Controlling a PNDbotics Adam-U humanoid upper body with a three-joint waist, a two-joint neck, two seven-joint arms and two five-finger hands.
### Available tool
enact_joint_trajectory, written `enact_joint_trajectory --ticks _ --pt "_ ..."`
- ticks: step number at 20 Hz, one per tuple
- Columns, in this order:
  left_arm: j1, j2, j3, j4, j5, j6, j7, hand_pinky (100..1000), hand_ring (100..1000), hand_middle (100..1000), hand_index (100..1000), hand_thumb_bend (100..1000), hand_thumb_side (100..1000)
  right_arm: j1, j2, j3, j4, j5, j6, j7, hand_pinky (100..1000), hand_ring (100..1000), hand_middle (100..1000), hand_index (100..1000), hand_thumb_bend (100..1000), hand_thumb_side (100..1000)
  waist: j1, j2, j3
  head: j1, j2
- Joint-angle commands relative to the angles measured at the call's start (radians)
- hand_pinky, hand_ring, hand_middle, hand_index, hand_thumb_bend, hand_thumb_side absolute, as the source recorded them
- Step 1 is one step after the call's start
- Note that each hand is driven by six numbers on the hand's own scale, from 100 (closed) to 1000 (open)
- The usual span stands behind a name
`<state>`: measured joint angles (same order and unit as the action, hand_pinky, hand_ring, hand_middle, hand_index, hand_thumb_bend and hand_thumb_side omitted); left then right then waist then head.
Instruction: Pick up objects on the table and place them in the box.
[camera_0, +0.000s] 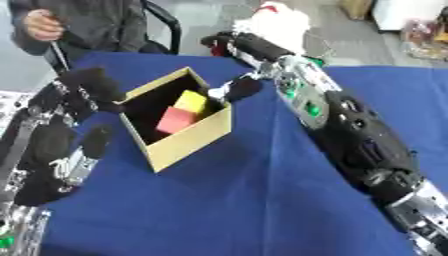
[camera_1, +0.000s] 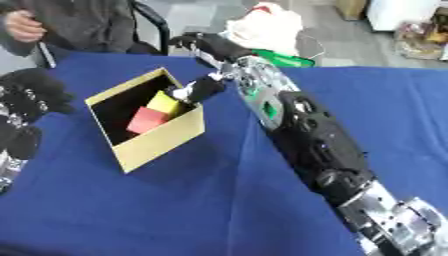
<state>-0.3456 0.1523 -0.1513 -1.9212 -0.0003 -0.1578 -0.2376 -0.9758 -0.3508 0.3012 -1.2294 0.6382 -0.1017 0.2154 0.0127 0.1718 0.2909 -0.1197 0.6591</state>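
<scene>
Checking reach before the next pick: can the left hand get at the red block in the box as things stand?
Probably yes. The left hand sits at the box wall's left rim, and the box top is open. The red block lies inside beside the yellow block, but the right hand hangs over the far corner and may crowd it.

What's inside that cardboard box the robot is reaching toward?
Inside the box lie a yellow block and a red block, touching. The near wall hides part of the floor, so anything there is unseen.
</scene>
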Motion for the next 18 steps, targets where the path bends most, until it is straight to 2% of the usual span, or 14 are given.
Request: enact_joint_trajectory --ticks 1,5,8,12,18 --pt "0.005 0.027 0.023 -0.003 -0.017 -0.001 0.021 680 720 695 853 399 479 0.018 -0.073 -0.014 -0.145 -0.219 0.061 -0.038 788 867 765 905 192 502 0.003 -0.021 -0.026 0.039 0.007" --pt "0.029 0.037 0.050 0.006 -0.042 -0.001 0.057 679 720 694 853 403 485 0.143 -0.137 -0.027 -0.351 -0.554 0.108 -0.094 781 865 752 892 121 500 0.004 -0.022 -0.104 0.096 0.019" --pt "0.043 0.044 0.071 0.014 -0.067 0.000 0.089 676 719 691 853 407 492 0.277 -0.167 -0.054 -0.522 -0.694 0.123 -0.136 774 857 739 880 100 511 0.005 -0.014 -0.152 0.137 0.031" --pt "0.061 0.045 0.085 0.025 -0.087 0.002 0.121 674 720 691 852 414 510 0.420 -0.147 -0.094 -0.650 -0.742 0.131 -0.182 764 846 722 859 100 522 0.010 -0.001 -0.203 0.173 0.041" --pt "0.082 0.050 0.095 0.037 -0.111 0.004 0.146 672 724 694 850 416 533 0.559 -0.065 -0.128 -0.711 -0.709 0.112 -0.237 760 842 713 837 100 530 0.017 0.023 -0.264 0.202 0.071"
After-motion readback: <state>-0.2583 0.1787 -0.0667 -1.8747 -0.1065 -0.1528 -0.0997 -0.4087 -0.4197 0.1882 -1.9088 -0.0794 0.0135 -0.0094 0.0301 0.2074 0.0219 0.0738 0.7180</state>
